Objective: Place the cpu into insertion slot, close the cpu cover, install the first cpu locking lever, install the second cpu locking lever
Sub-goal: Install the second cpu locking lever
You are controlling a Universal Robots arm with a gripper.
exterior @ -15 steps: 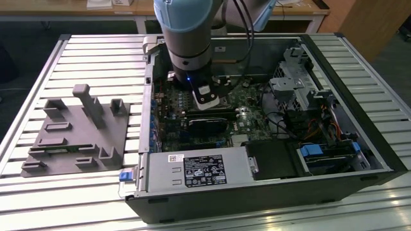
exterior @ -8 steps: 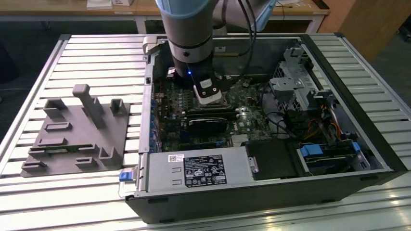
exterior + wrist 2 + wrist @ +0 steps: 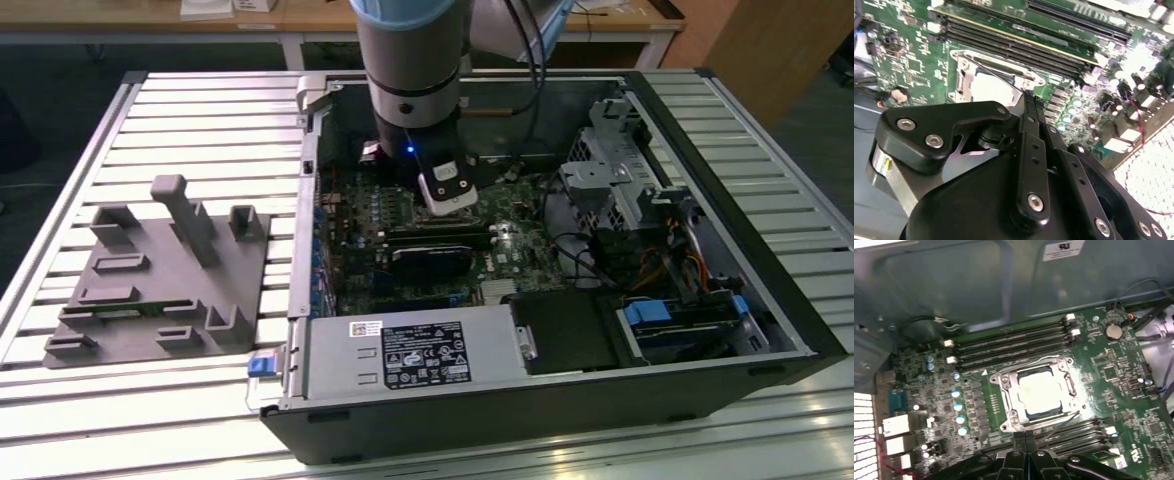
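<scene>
Fixture, grey, moulded (image 3: pixel 160 275): sits on the slatted table (image 3: pixel 80 130) at the exterior view's left, well apart from the work.

Moving right, we note the open computer case (image 3: pixel 534 400), with the arm reaching down into its middle. The gripper (image 3: pixel 447 200) hangs low over the green board (image 3: pixel 521 225). Drive bays (image 3: pixel 627 180) lie further to the exterior view's right.

In the first wrist view, the cpu (image 3: pixel 1041 392) lies flat in the insertion slot (image 3: pixel 1046 413), pale face up. The cpu cover (image 3: pixel 1008 392) appears folded down around it, its window framing the chip. We judge the first two steps done.

The step in hand looks like the first locking lever. In the second wrist view, a thin wire lever (image 3: pixel 991 70) slants across the socket and seems raised, not latched. Its end meets the gripper (image 3: pixel 1029 97) at the tip. We cannot tell whether it touches or sits just beside.

The gripper's fingers (image 3: pixel 1025 440) are drawn together, narrow, and we see nothing clamped between them.

Our judgement is that seating this lever calls for:
- a steady push downward on the wire,
- a sideways tuck under its retaining hook,
- a tip kept clear of the memory slots (image 3: pixel 1009 347) near the socket.
</scene>
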